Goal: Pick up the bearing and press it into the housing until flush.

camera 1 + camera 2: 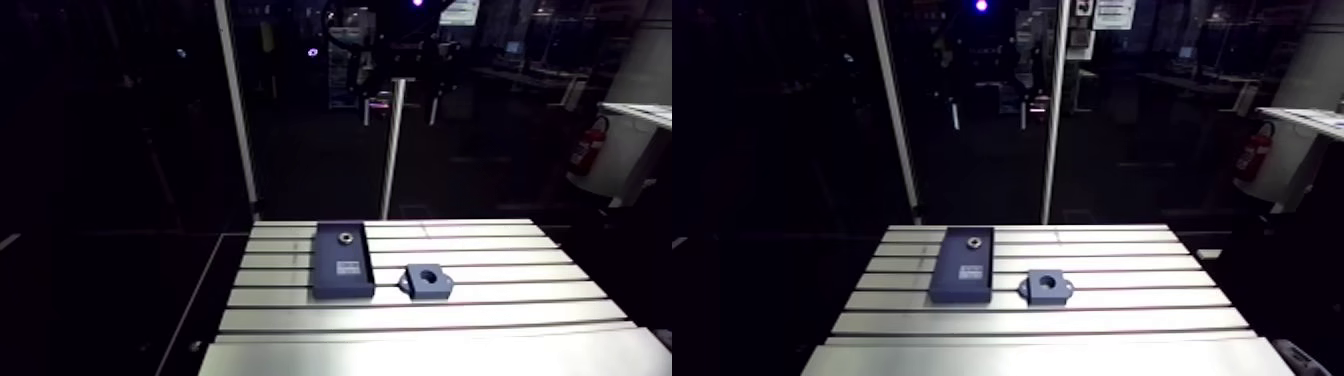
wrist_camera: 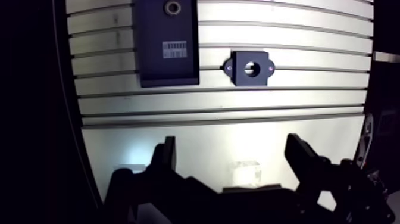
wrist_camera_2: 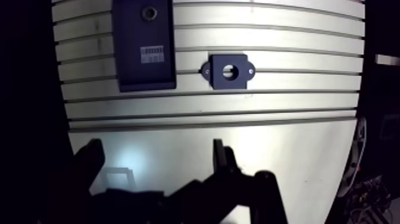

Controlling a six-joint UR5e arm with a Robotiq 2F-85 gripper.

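Oblique arm view, overhead wrist view; shared housing [image 1: 441, 288]

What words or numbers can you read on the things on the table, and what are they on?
The white label on the dark tray: small dark marks, like a barcode, too blurred to read.
The housing: no writing shows.
The bearing: too small to tell if it has any writing.
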